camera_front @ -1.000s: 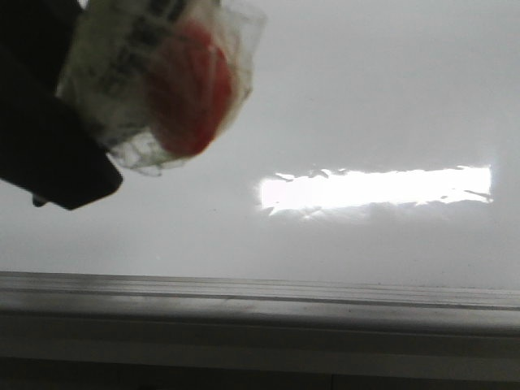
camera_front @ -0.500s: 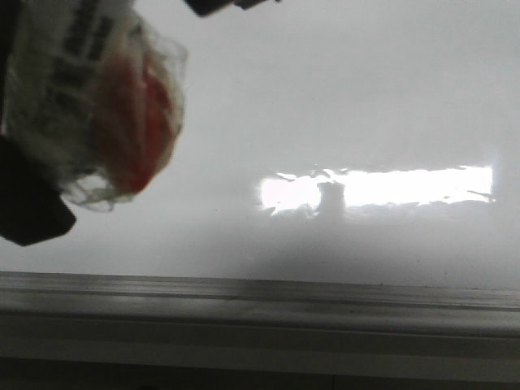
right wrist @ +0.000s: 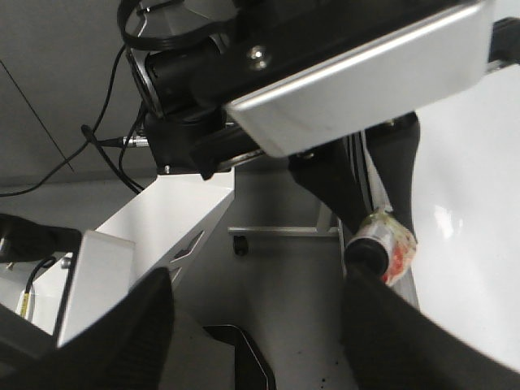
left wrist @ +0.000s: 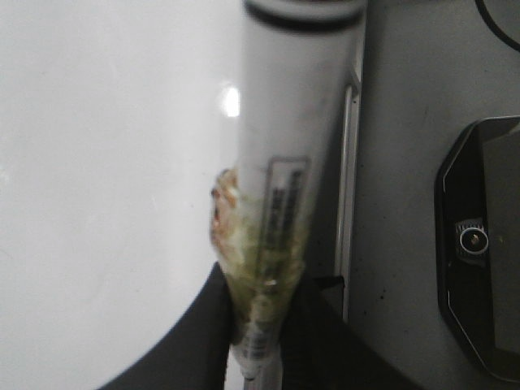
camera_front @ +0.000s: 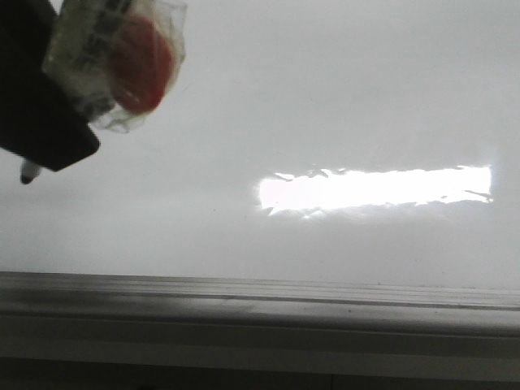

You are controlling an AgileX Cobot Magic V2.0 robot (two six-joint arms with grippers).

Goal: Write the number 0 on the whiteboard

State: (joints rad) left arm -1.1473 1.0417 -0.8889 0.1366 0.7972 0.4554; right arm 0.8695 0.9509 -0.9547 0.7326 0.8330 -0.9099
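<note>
The whiteboard is glossy white, with a glare patch above its grey rail (no stroke shows). The left end effector grips a marker; the right end effector stands wide.

Black device (camera lens), grey floor

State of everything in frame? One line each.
glossy white whiteboard: no ink visible in any view.
white cylindrical marker with tape-wrapped end: gripped; tip contact with board unclear.
left gripper: shut on marker.
right gripper: open, empty.
</note>
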